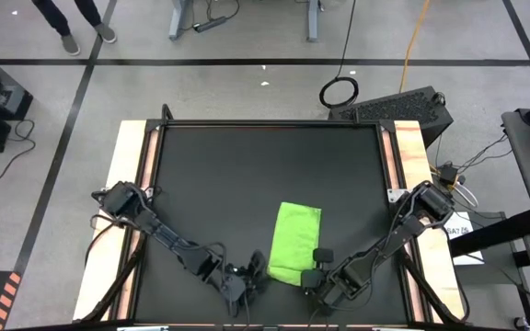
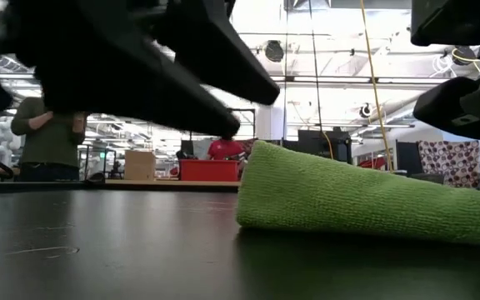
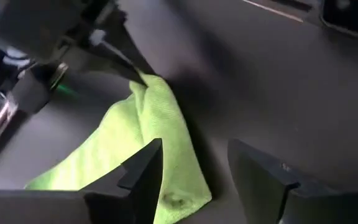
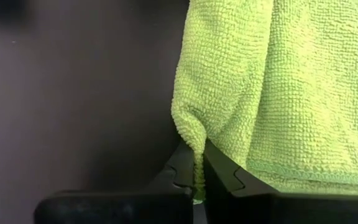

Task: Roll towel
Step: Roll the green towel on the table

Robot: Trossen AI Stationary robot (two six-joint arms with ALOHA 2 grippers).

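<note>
Right gripper point(image 4: 199, 180) pinches the near corner of the folded towel point(image 1: 297, 241), which stretches lengthwise away; left gripper point(image 3: 194, 174) gapes beside it.

I see the towel point(image 4: 291, 81) as a soft, looped terry-like cloth, matt and nubbly, with a stitched hem along its edge. My right gripper point(image 4: 199, 180) pinches a fold of that cloth between fingers point(image 4: 229, 177) that look like hard, matt dark plastic with moulded steps. The left gripper's point(image 3: 194, 180) fingers point(image 3: 145, 171) look like the same dull dark plastic, smooth with crisp edges. The table point(image 1: 247, 175) has a dark, smooth top with a faint sheen; from the low view it throws back a soft reflection. Its side strips point(image 1: 132, 156) look like pale bare wood. The arms point(image 1: 168, 234) look dark and matt.
</note>
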